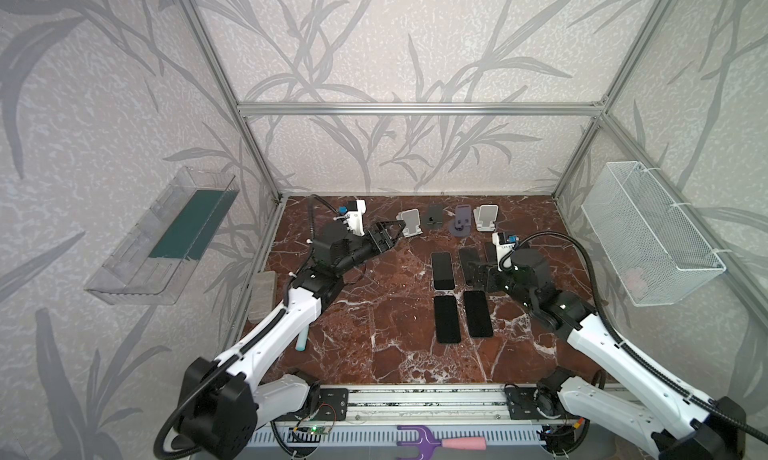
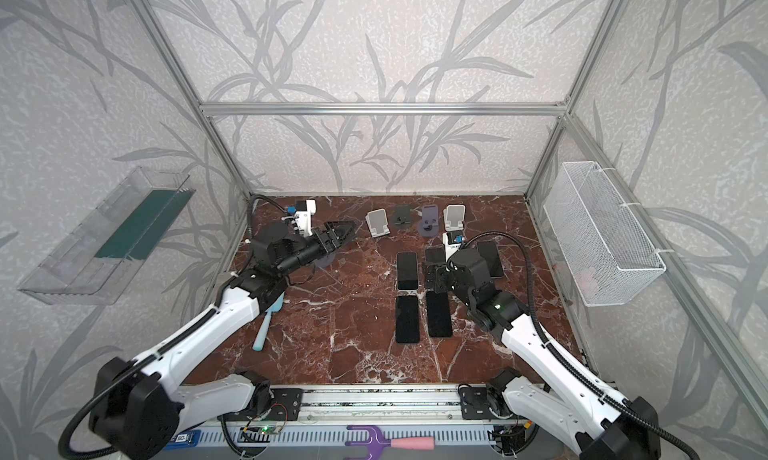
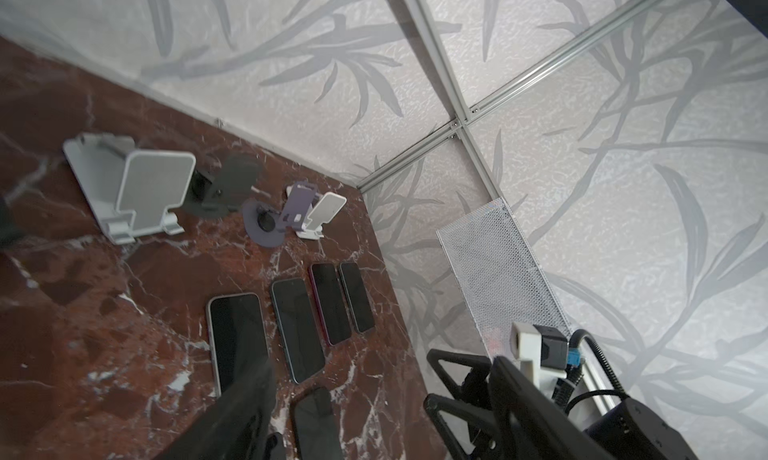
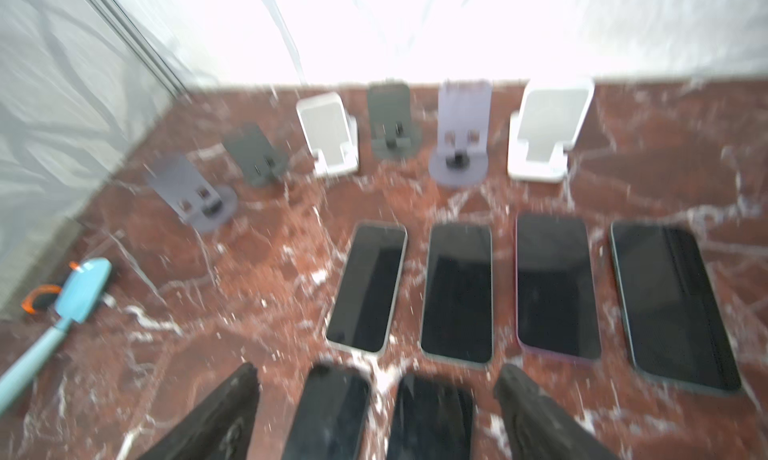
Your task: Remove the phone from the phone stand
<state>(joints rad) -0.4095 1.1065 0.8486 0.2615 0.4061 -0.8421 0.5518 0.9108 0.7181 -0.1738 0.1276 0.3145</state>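
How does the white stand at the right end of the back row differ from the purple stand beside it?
The white stand has a squared base with two front lips; the purple stand sits on a round disc. The white stand's backrest is wider than the purple stand's. Both stand upright and empty.

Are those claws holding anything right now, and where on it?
Nothing is held. The left gripper hangs empty near a white stand; the right gripper stands open above phones lying flat on the table.
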